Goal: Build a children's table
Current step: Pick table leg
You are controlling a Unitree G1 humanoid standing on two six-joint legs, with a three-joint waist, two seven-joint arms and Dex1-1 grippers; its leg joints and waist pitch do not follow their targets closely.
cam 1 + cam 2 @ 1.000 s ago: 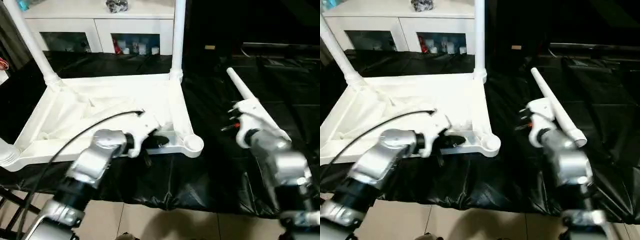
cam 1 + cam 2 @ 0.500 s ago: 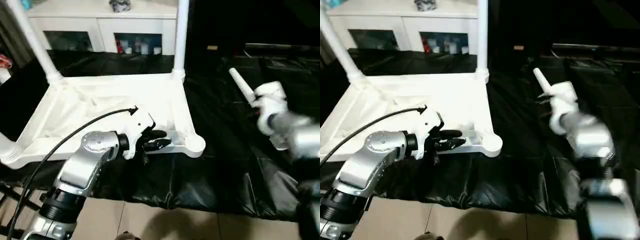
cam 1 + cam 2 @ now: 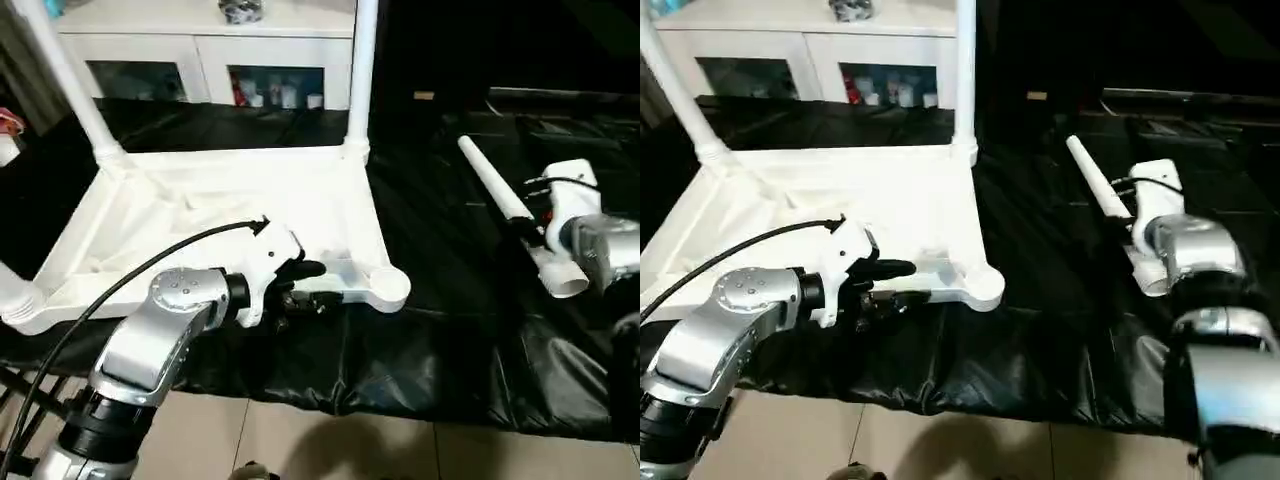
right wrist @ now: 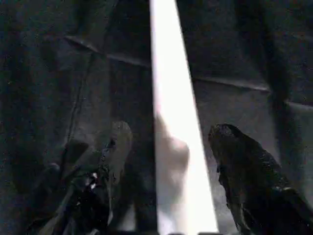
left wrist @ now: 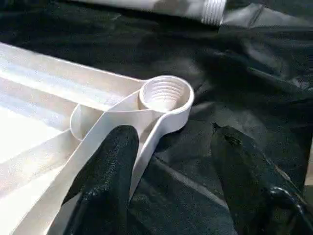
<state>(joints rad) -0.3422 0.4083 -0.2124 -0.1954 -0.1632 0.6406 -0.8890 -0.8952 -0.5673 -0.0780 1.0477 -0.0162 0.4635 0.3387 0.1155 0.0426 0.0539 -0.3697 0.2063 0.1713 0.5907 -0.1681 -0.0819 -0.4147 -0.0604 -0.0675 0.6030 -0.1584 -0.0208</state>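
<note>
My left claw (image 5: pixel 168 161) stands spread at the near right corner of the children's table (image 3: pixel 240 210), one black finger (image 5: pixel 105 181) over the rim, the other out over the black sheet (image 3: pixel 440 330), grasping nothing. The table lies upside down low and left of centre in the head view, I judge so its sockets face up for legs; two legs already rise from the far corners. My right claw (image 4: pixel 168 156) is also spread, straddling the loose leg (image 3: pixel 510 215) that lies on the sheet at right of the frame, not clenched on it; I judge it is lined up to grasp. The left wrist view shows the threads inside the empty socket (image 5: pixel 165 93), which the head view does not. The head view alone shows the white cabinet (image 3: pixel 200 60) behind.
</note>
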